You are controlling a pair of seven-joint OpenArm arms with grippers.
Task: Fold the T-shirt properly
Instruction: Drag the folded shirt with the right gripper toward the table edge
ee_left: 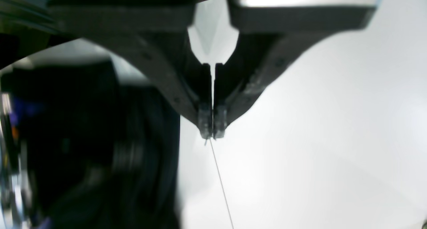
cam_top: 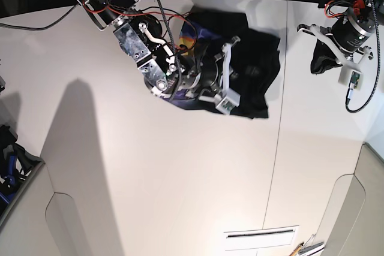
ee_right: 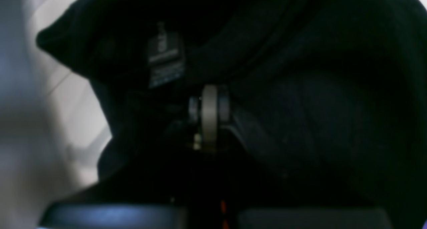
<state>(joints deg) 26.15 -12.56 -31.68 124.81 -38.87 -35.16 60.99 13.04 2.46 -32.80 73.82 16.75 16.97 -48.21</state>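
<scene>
The black T-shirt (cam_top: pixel 255 67) lies bunched near the table's far edge, with a bit of blue and orange print (cam_top: pixel 187 41) showing at its left. My right arm (cam_top: pixel 198 79) reaches into it from the left. In the right wrist view the right gripper (ee_right: pixel 209 114) is shut on the T-shirt (ee_right: pixel 300 89), dark cloth and a neck label (ee_right: pixel 165 60) draped around its tips. My left gripper (ee_left: pixel 211 135) is shut with nothing in it, over bare white table to the right of the T-shirt (ee_left: pixel 66 139). In the base view the left gripper (cam_top: pixel 318 64) is at the far right.
A seam (cam_top: pixel 279 148) runs down the white table (cam_top: pixel 150 178), right of the shirt. A slot (cam_top: pixel 261 238) sits near the front edge. Dark gear (cam_top: pixel 9 160) stands off the left side. Cables (cam_top: pixel 360 94) hang from the left arm.
</scene>
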